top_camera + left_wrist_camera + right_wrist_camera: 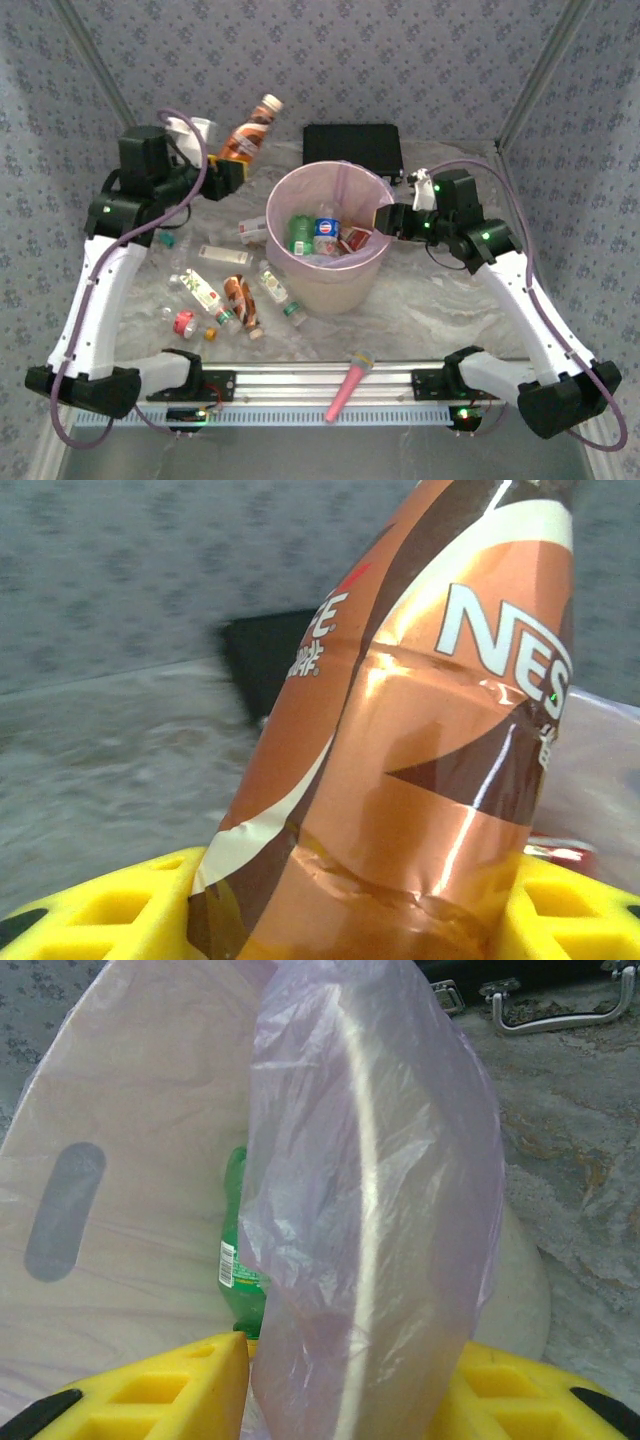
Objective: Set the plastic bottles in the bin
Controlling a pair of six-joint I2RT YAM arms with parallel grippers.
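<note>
On my left wrist feed the brown bottle ran past the top and bottom edges, and on the right wrist the rim of the bin hid most of a green bottle.

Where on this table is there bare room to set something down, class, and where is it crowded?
The widest bare patch lies right of the bin, bordered by the right arm and the near rail. It continues in front of the bin, up to the pink microphone. Left of the bin, loose bottles crowd the surface.
</note>
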